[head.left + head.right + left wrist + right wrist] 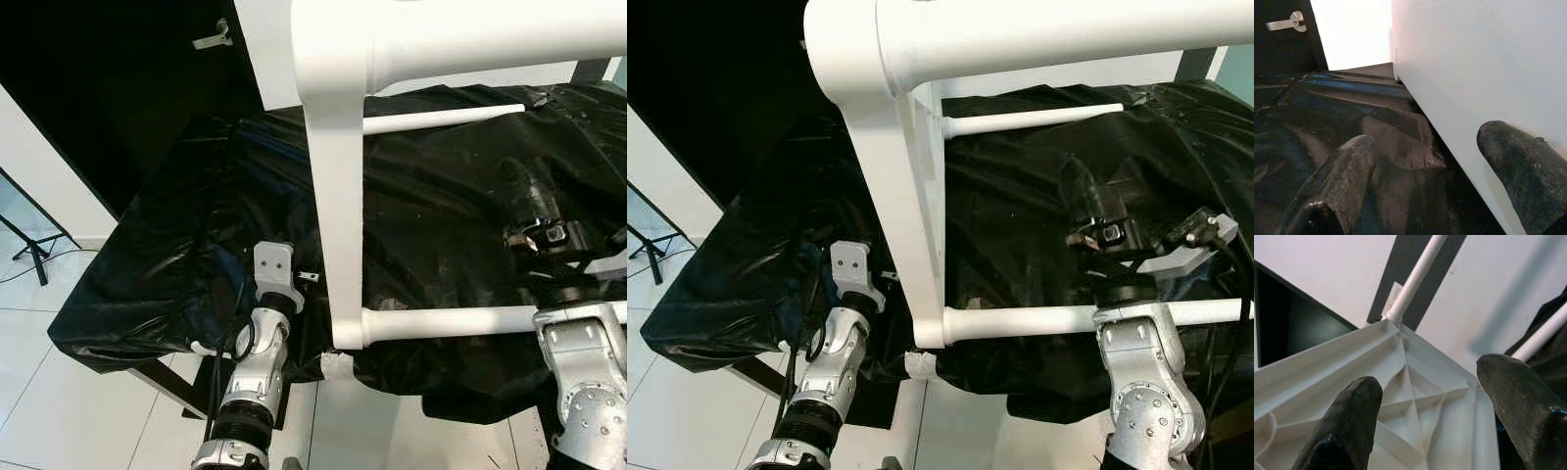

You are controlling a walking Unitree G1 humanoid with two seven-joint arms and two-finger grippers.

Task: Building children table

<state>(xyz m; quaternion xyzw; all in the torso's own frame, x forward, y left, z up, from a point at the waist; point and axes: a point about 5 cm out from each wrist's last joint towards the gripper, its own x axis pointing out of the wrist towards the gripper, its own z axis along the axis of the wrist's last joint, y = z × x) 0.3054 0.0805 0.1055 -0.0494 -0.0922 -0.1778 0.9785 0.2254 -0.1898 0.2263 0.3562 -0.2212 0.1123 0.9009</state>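
A white table frame (pixel 338 196) stands on its side on a black sheet (pixel 196 235) that covers a low surface; the frame occupies the centre of the head views and runs from 12 o'clock down to about 6 o'clock. Its thick top tube (pixel 1038 39) crosses the upper edge toward 2 o'clock, a flat upright panel (pixel 911 215) drops from the corner, and two thin rods leave that panel toward 3 o'clock: an upper rod (pixel 441 119) and a lower rod (pixel 441 321). The left gripper (pixel 1425 161) is near the centre, above the sheet just left of the panel, its silver arm (pixel 250 382) rising from the lower edge. In the left wrist view its jaws stand wide apart with nothing between them; one finger (pixel 1347 171) rests over the sheet, the other finger (pixel 1523 166) lies against or just beside the white panel face. The right gripper (pixel 1097 211) is at 3 o'clock, above the lower rod and over the sheet. In the right wrist view its jaws are also spread wide and hold nothing; beyond them shows the frame's ribbed underside (pixel 1415 396) with a rod (pixel 1418 276) entering its corner. A door handle (pixel 214 39) sits at 11 o'clock on a dark door. Pale floor tiles (pixel 59 411) show at 8 o'clock.
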